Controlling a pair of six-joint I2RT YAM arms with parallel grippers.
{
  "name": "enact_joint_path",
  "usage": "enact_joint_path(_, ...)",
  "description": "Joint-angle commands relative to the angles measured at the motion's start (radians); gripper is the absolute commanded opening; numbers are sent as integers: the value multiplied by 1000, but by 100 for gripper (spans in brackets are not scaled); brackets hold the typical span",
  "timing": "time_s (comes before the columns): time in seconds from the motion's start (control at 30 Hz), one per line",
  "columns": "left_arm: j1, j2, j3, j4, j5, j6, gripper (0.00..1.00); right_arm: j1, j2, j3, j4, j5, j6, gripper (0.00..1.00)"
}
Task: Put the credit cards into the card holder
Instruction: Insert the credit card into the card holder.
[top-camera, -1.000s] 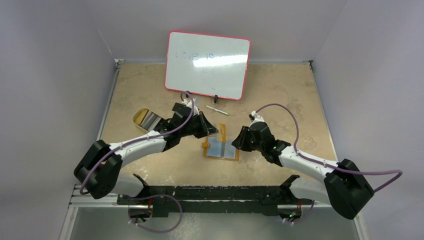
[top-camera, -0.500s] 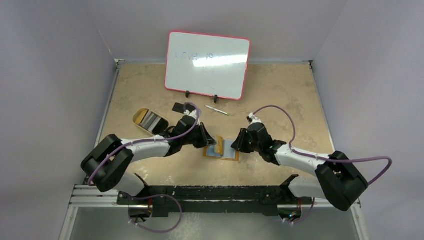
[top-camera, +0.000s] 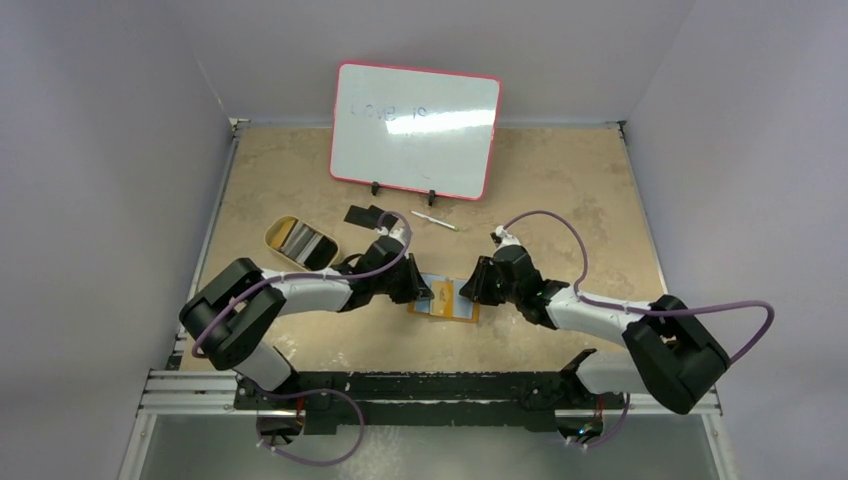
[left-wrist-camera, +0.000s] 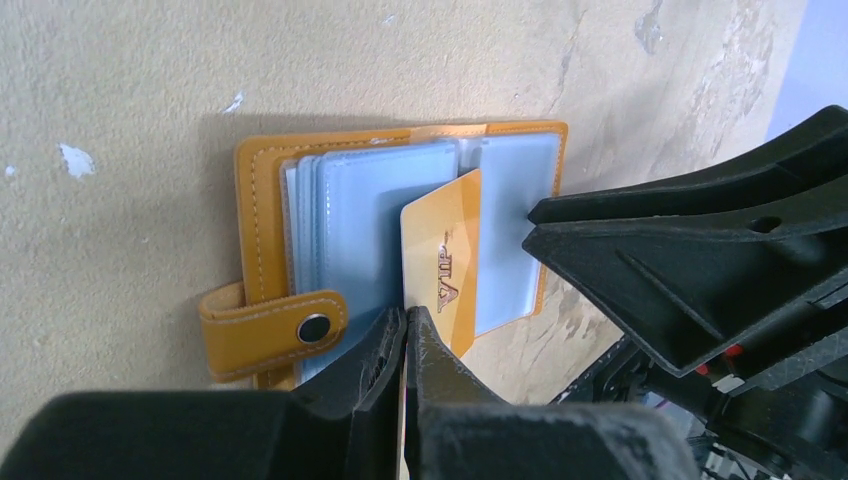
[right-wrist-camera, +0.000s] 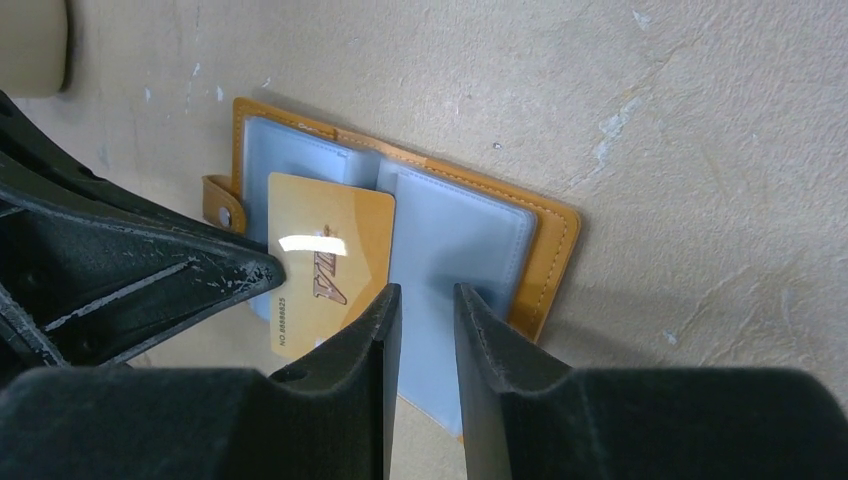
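The orange-tan card holder (top-camera: 462, 312) lies open on the table, with its bluish sleeves up and its snap tab (left-wrist-camera: 270, 325) to the left. My left gripper (top-camera: 424, 289) is shut on the orange-yellow card (left-wrist-camera: 440, 255). It holds the card on edge over the middle sleeves, and the card also shows in the right wrist view (right-wrist-camera: 330, 260). My right gripper (top-camera: 470, 290) hovers low over the holder's right sleeve (right-wrist-camera: 450, 235). Its jaws are a narrow gap apart with nothing between them. Two black cards lie on the table near the whiteboard.
An oval tan tin dish (top-camera: 277, 232) holding dark flat items stands left of the holder. A slim pen (top-camera: 435, 221) lies behind it. A whiteboard (top-camera: 415, 130) stands at the back. The two grippers face each other closely over the holder.
My left gripper has come down and forward with the orange-yellow card onto the open holder. My right gripper has edged slightly left toward the holder.
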Motion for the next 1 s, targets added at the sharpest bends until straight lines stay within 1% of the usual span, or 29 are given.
enact_joint_path(0.0,-12,-1,69,-48,-60,76,0,-4,11,-2,13,4,-2,28)
enact_joint_path(0.3,-13,17,138,-190,-116,163,0,-4,-16,3,-19,20,-10,28)
enact_joint_path(0.5,-12,25,182,-264,-120,202,0,-4,-15,4,-22,22,-11,28)
enact_joint_path(0.73,-13,66,197,-249,-71,214,0,-4,-5,4,-17,21,-10,28)
enact_joint_path(0.97,-12,97,222,-260,-58,236,0,-4,-7,1,-25,25,-10,28)
